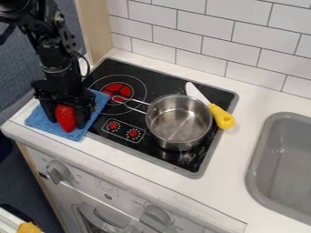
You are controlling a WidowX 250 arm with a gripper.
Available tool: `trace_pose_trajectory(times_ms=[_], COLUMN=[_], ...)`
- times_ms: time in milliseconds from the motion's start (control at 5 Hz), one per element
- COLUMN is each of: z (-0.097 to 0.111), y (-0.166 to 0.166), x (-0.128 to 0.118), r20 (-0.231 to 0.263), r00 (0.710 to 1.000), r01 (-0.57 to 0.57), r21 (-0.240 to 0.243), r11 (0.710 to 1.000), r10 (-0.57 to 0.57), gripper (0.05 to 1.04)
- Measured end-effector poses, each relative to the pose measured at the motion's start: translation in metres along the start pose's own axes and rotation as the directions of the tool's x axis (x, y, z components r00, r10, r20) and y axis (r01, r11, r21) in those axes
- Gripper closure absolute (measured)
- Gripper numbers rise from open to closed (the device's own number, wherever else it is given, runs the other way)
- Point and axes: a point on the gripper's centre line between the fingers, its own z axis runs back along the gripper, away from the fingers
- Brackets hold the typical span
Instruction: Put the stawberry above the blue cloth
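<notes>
Now, apparently, placing onto the flat blue fabric cloth.
Grasps the pointed red plastic-looking strawberry over it with the black two-finger gripper; next, must probably settle softly and release.

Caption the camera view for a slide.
Black two-finger gripper holding a red strawberry over blue cloth, round steel pot nearby.

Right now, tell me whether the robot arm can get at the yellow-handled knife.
Probably not yet: its pincer seems to hold the strawberry, and the pot partly blocks the way to the knife.
</notes>
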Motion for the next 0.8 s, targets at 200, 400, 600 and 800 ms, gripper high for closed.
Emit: trace_pose_trajectory(times_ms=[200, 400, 600, 800], z=[0.001, 0.012, 0.034, 0.041], y=[-0.001, -0.009, -0.013, -0.015], x=[0.001, 0.004, 0.005, 0.005], r20=[0.000, 0.013, 0.045, 0.024], r00=[1.000, 1.000, 0.999, 0.999], r01=[0.002, 0.009, 0.013, 0.027], r21=[0.010, 0.011, -0.015, -0.032], r11=[1.000, 1.000, 1.000, 0.999], r10=[-0.002, -0.009, -0.013, -0.026], gripper=[0.218, 0.072, 0.074, 0.081])
